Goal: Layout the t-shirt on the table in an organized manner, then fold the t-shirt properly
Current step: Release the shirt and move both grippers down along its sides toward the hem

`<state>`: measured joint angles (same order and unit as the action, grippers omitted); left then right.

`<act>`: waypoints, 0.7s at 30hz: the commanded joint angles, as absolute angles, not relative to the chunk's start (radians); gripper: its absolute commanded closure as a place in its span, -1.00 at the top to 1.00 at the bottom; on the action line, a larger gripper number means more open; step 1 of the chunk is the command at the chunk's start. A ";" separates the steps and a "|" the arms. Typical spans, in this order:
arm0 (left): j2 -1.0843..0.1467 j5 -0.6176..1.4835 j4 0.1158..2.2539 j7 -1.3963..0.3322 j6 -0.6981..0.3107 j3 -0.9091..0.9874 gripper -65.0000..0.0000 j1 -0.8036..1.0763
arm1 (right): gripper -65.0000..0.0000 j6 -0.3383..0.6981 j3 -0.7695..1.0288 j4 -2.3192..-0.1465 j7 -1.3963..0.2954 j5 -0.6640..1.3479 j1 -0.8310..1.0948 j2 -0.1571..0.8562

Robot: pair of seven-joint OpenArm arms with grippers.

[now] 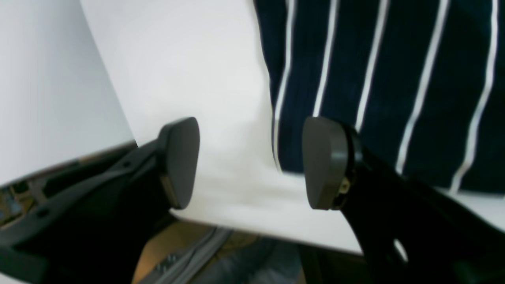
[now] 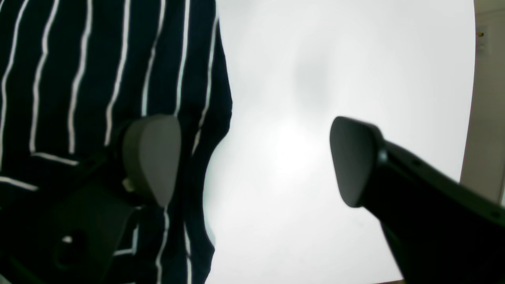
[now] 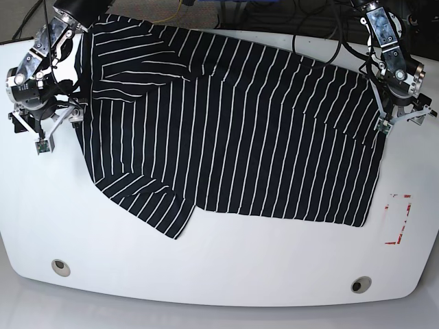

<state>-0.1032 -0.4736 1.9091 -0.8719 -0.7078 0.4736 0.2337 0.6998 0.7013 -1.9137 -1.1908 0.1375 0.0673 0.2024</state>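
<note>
Shirt [image 3: 233, 130] lies spread on desk [image 3: 206, 274], near flat, one sleeve folded over at far corner

Left tool [image 1: 250, 161] part open, holds nothing, straddles shirt edge

Right tool [image 2: 252, 159] wide open, empty, one finger over cloth

Risk: tool closes on bare desk, misses edge; or takes one layer only, fold goes crooked
</note>
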 commanded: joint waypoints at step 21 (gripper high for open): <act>-0.105 -0.478 1.931 -0.863 -0.698 0.467 0.19 -0.041 | 0.75 0.698 0.636 -1.773 -1.175 0.147 -0.107 0.206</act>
<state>-0.0933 -0.4774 1.9160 -0.8783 -0.7074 0.4763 0.0135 0.6991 0.6338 -1.7840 -1.1938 0.1341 -0.0624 0.1913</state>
